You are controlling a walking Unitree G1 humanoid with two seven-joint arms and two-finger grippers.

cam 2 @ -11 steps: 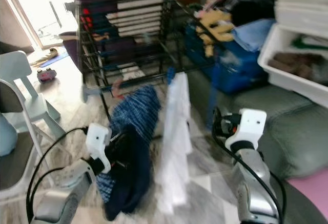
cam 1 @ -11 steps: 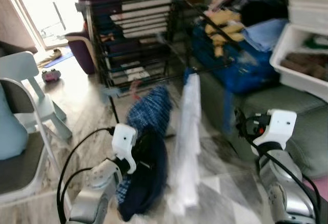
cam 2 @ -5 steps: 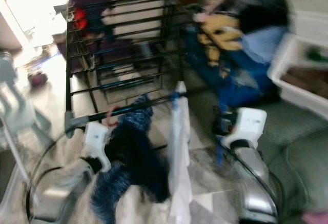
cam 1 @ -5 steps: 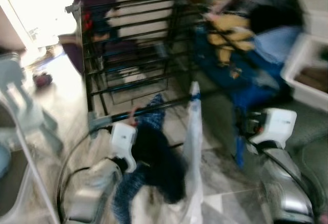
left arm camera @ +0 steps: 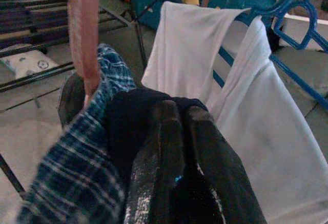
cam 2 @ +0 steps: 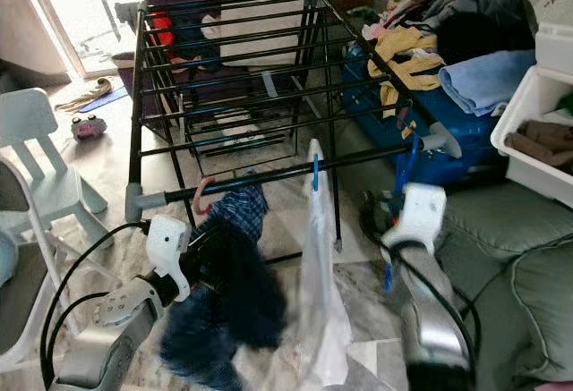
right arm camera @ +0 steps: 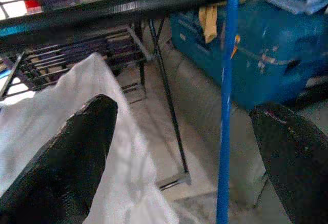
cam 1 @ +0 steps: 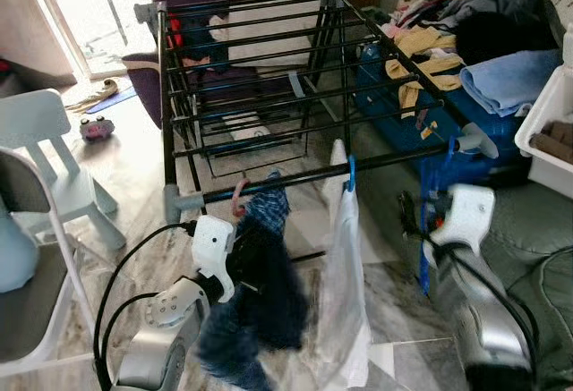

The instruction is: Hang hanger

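- While the left gripper point(left arm camera: 177, 126) is pinched closed on the dark garment point(cam 1: 264, 288), the pink hanger hook point(cam 1: 238, 199) sits right at the front rail point(cam 1: 295, 180) of the black drying rack point(cam 1: 269, 60) — whether it is fully over the bar, I cannot tell.
- The plaid shirt point(cam 2: 237, 212) drapes off that hanger just below the rail, with the dark cloth bunched under it and blurred at the bottom.
- Just beside it on the same rail hangs a white garment point(cam 1: 345, 293) on a blue hanger point(cam 1: 350, 173).
- The right gripper point(right arm camera: 179, 147) has its fingers spread wide apart, holding nothing, near another blue hanger point(cam 2: 400, 185) that dangles at the rail's right end.
- Judgement now: the step in hand is seating the hook — the left arm wants to ease down so the curve settles over the bar before the fingers part.
- Let go too soon and the heavy bundle could drag the hook off; pull sideways and it may knock the white garment.
- Best done slow, keeping the load straight under the rail, the right arm well clear of the cloth.
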